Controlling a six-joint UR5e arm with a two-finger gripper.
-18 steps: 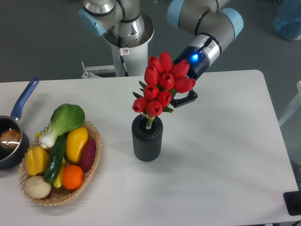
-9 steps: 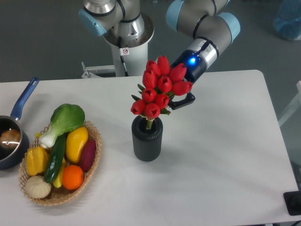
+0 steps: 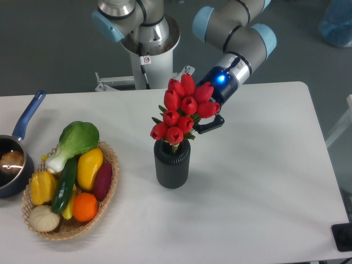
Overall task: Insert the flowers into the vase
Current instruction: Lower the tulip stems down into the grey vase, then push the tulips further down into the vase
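Lower and further left than a second ago, the flowers (image 3: pixel 183 110) stand stems-down in the vase (image 3: pixel 172 163), below-left of the gripper (image 3: pixel 206 122) (grip unclear), their long axis leaning toward it.

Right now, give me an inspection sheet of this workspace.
Surface: white table, no spills seen.
Job's things: red tulips leaning right, stems down in the mouth of the dark ribbed vase, which stands upright mid-table.
Clutter: wicker basket of vegetables and fruit at left; blue-handled saucepan at the left edge.
Claw: claw sits behind the blooms, one dark finger showing; whether it grips cannot be told.
Cables: one thin cable down the arm's base column.
Surroundings: grey floor, blue object top right.
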